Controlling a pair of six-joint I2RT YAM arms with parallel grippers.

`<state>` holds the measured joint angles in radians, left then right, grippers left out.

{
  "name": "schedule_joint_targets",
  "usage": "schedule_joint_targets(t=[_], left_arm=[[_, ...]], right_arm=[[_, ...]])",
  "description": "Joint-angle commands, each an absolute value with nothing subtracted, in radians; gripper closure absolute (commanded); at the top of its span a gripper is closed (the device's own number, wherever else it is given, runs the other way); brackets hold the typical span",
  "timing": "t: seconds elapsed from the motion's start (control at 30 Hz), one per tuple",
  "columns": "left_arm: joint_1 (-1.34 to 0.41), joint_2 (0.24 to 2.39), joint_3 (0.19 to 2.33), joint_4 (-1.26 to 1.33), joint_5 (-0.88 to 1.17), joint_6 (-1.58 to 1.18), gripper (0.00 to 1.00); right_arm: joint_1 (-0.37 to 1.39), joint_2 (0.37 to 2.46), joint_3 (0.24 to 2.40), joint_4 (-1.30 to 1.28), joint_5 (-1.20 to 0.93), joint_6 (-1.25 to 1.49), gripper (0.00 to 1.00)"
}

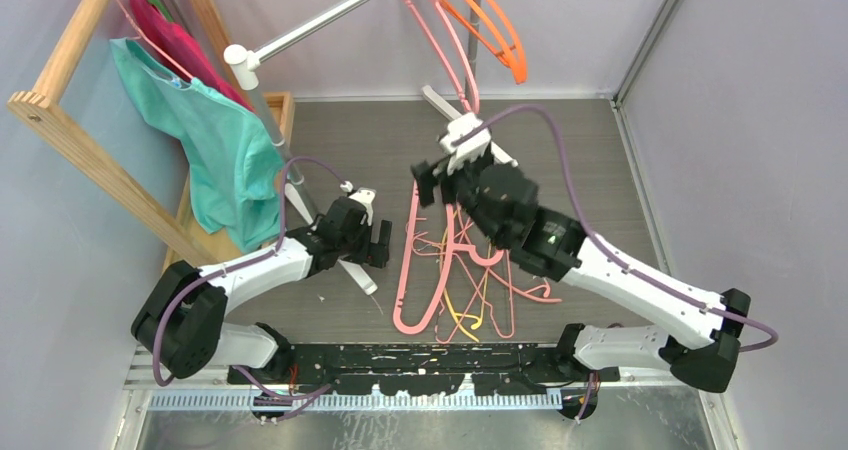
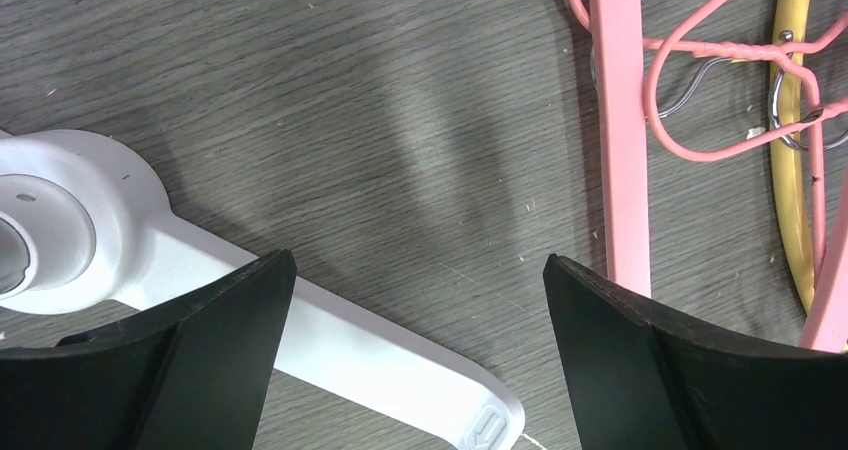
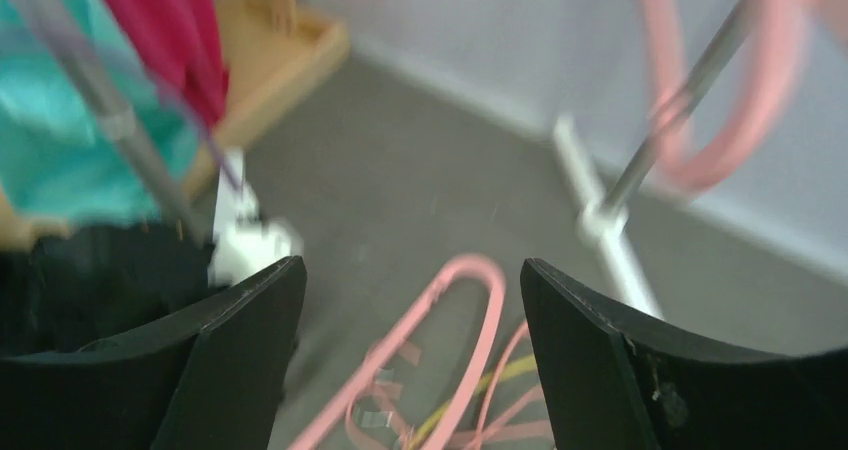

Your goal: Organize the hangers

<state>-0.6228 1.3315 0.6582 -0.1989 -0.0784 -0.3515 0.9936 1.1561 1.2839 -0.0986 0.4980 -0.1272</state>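
Note:
A pile of hangers (image 1: 455,270) lies on the grey floor: a thick pink one (image 1: 408,275), thin pink ones and a thin yellow one (image 1: 462,315). Pink hangers (image 1: 440,40) and orange hangers (image 1: 492,25) hang on the metal rail (image 1: 330,15). My left gripper (image 1: 380,245) is open and empty, low over the floor just left of the pile (image 2: 418,260). The thick pink hanger (image 2: 620,120), a thin pink one (image 2: 700,95) and the yellow one (image 2: 790,120) show to its right. My right gripper (image 1: 432,182) is open and empty above the pile's far end (image 3: 412,265), over the thick pink hanger (image 3: 470,280); that view is blurred.
The rack's white foot (image 2: 330,340) lies under my left gripper, and another foot (image 1: 500,150) reaches back right. A wooden frame (image 1: 90,140) at left carries a thin pink hanger with teal (image 1: 225,150) and magenta (image 1: 185,45) garments. Walls close in the back and right.

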Motion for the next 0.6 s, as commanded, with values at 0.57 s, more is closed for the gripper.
schedule_joint_targets(t=[0.57], left_arm=[[-0.624, 1.193, 0.656, -0.207, -0.111, -0.337, 0.02]], right_arm=[[1.132, 1.209, 0.567, -0.102, 0.639, 0.853, 0.32]])
